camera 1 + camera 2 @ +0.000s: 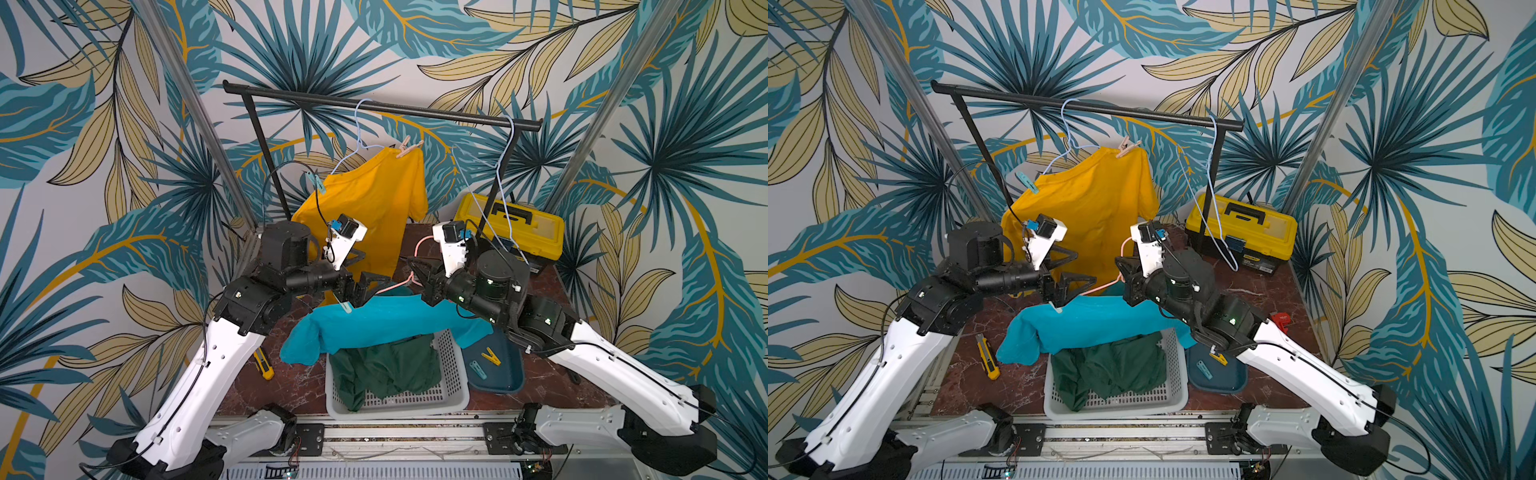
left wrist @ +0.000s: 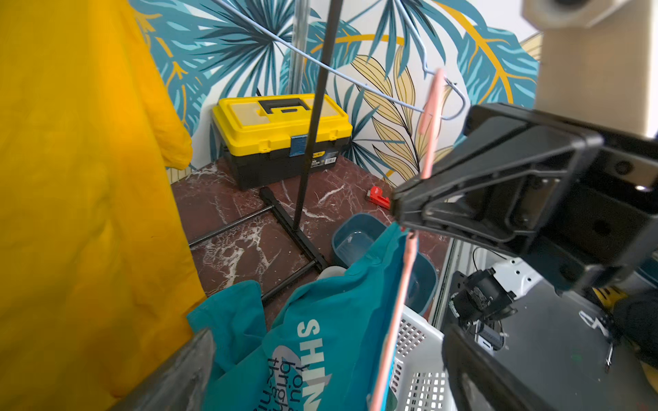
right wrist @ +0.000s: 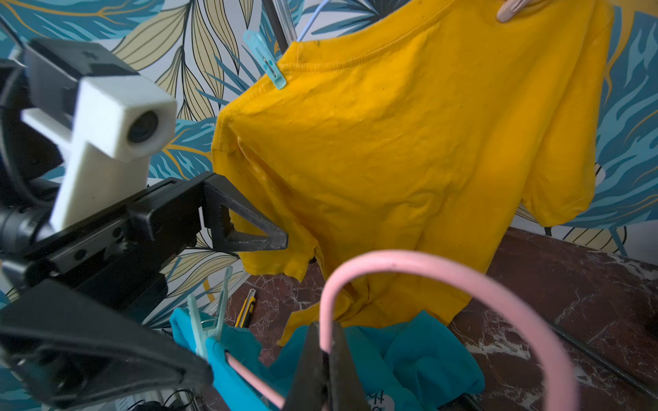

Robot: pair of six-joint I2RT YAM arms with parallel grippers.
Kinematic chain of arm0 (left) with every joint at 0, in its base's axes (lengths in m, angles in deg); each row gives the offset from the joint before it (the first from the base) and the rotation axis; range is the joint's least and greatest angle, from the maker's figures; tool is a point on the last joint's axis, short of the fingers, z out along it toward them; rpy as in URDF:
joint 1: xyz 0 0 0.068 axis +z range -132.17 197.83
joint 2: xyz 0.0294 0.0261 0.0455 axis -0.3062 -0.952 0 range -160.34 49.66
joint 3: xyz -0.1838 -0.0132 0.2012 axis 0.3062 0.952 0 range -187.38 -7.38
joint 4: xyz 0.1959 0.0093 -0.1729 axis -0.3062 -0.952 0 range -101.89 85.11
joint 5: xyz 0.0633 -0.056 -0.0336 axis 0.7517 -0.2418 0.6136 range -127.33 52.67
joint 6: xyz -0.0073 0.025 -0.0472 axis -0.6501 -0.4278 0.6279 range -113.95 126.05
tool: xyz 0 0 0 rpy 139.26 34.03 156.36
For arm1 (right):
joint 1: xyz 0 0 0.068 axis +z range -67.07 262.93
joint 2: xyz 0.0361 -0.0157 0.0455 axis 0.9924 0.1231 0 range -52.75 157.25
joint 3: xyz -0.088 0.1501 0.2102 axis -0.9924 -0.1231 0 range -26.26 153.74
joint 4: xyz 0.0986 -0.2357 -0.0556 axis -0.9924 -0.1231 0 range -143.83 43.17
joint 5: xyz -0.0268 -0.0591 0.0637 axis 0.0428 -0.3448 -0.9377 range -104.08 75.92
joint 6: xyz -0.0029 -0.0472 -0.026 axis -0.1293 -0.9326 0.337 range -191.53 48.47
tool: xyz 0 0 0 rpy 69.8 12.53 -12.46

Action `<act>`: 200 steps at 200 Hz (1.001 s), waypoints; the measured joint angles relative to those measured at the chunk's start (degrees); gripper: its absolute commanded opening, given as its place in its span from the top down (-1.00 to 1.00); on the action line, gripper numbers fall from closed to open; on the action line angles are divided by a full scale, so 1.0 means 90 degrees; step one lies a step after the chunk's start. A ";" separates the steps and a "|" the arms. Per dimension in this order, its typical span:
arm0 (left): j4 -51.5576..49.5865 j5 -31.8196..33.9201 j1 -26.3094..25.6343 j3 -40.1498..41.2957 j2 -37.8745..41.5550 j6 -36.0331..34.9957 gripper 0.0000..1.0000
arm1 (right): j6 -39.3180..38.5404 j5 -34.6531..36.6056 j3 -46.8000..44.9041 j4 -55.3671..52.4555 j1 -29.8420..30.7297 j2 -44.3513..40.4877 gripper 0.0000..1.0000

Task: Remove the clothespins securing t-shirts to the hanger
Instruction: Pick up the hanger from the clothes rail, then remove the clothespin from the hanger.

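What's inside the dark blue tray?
A yellow clothespin and a teal clothespin lie in the dark blue tray. Its far end is covered by the turquoise t-shirt and right arm.

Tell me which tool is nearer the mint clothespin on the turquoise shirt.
Left. The left tool stands open right at the mint clothespin; the right tool is shut on the pink hanger below its hook, farther off.

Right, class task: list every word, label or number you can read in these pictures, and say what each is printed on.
"SHIN": white letters on the turquoise t-shirt, cut off there.
"you", "brigh": dark print beneath, partly hidden.
Sticker on the yellow toolbox: too small to read.
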 measured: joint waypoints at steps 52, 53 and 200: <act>0.0165 -0.0814 0.0991 0.0087 0.0046 0.0724 -0.99 | -0.0192 0.0102 -0.0374 0.0291 0.0000 -0.0590 1.00; 0.0180 -0.0848 0.1010 0.0100 0.0053 0.0750 -0.99 | -0.0194 0.0107 -0.0384 0.0291 0.0000 -0.0602 1.00; 0.2310 -0.3655 0.1758 0.2025 0.0935 0.2497 -0.94 | -0.0350 0.0185 -0.0738 0.0508 -0.0010 -0.1008 1.00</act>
